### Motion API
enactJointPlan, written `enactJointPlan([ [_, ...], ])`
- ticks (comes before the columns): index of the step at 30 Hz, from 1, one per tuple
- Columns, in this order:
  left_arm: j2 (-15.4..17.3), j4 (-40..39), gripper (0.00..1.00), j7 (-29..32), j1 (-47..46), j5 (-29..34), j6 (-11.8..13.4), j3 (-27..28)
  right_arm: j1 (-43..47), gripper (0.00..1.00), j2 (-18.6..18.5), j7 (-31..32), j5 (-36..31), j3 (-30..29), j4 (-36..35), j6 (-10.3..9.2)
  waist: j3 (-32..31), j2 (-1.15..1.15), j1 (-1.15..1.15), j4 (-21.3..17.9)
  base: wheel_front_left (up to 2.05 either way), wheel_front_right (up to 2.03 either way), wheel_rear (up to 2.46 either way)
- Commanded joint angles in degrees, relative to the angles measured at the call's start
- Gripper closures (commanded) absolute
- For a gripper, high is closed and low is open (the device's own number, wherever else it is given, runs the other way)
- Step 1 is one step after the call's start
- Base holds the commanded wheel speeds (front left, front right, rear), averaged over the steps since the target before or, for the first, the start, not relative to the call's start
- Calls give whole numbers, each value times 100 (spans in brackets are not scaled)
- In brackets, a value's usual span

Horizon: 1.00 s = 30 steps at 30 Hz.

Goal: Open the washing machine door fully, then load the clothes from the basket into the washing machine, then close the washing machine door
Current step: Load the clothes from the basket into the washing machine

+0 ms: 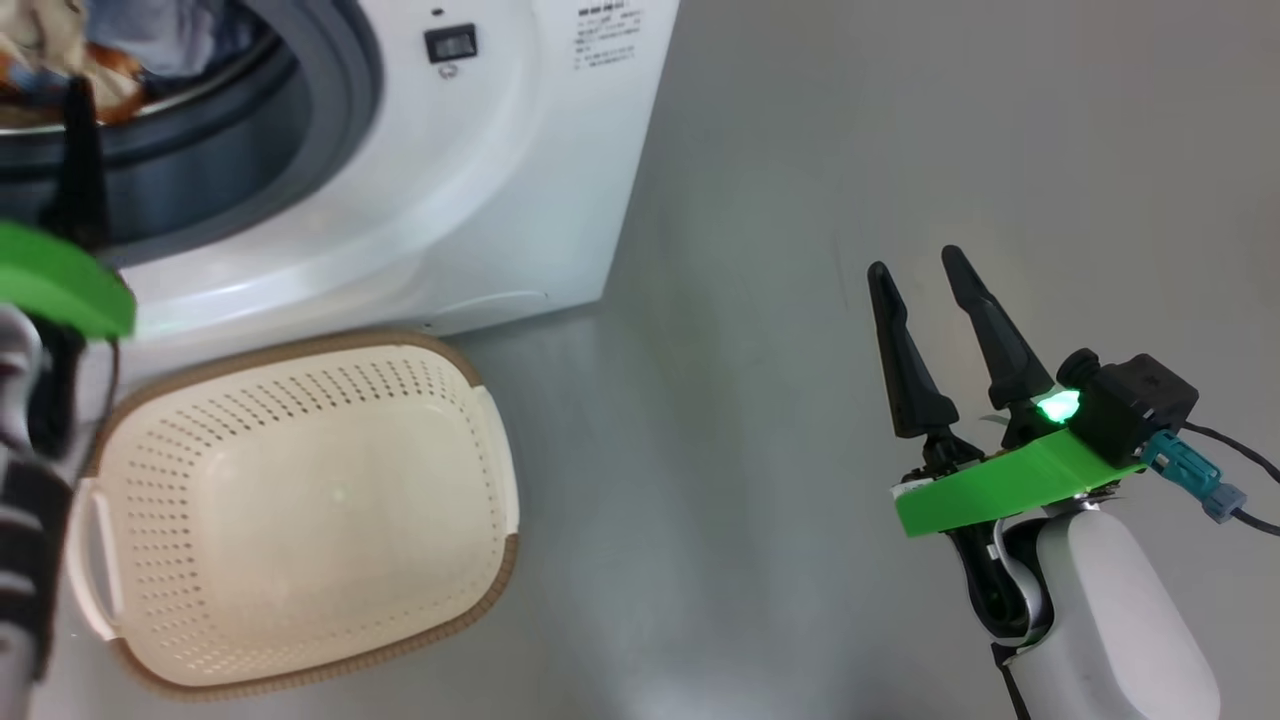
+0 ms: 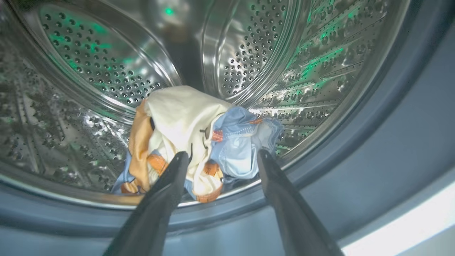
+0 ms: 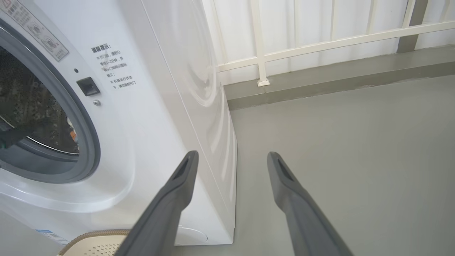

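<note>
Left claw: nearest to us, fingers spread wide, pinching nothing, tips just short of the clothes.

Clothes: one bundle of cream, pale blue and orange-trimmed pieces. It sits inside the drum at the front lip, with its lower folds close above the grey seal. We judge it light, soft and limp. It should drape and stretch rather than lift as one piece, and loose hems may trail or catch on the drum holes. We think the best hold is the thick bunched crest of cream cloth at the middle, where several layers are taken together; a single thin edge would probably slip out. If the bundle needs to go deeper, we would sooner push its bulk than tug a corner.

Basket: on the floor directly before the washer, with no garment inside. We count loading as done or nearly so.

Right claw: fingers spread, holding nothing, over bare floor well apart from the basket and to the washer's side.

Door: closing it is the step left, in our judgement. We would first check that no fold lies across the seal, since trapped soft cloth could stop the latch.
</note>
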Motion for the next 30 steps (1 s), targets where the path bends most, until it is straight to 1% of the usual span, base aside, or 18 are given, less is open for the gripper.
enactJointPlan([
  [1,234,-234,0,-35,180,76,51,210,167,0,19,-27,-52,101,-104,14,-218,0,0,130,0,0,0],
  [7,75,-1111,0,-35,1234,154,204,625,263,0,19,-27,-128,60,-31,14,-592,0,0,267,0,0,0],
  [11,-49,-1559,0,-35,1824,187,278,858,331,0,19,-27,-180,38,22,14,-854,0,0,354,0,0,0],
  [18,-257,-2162,0,-35,2634,254,362,1155,483,0,-57,-27,-176,28,88,14,-1291,0,0,509,0,0,0],
  [30,-597,-2939,0,-36,3725,365,470,1376,760,0,-227,-27,-76,46,136,14,-1839,0,0,695,0,0,0],
])
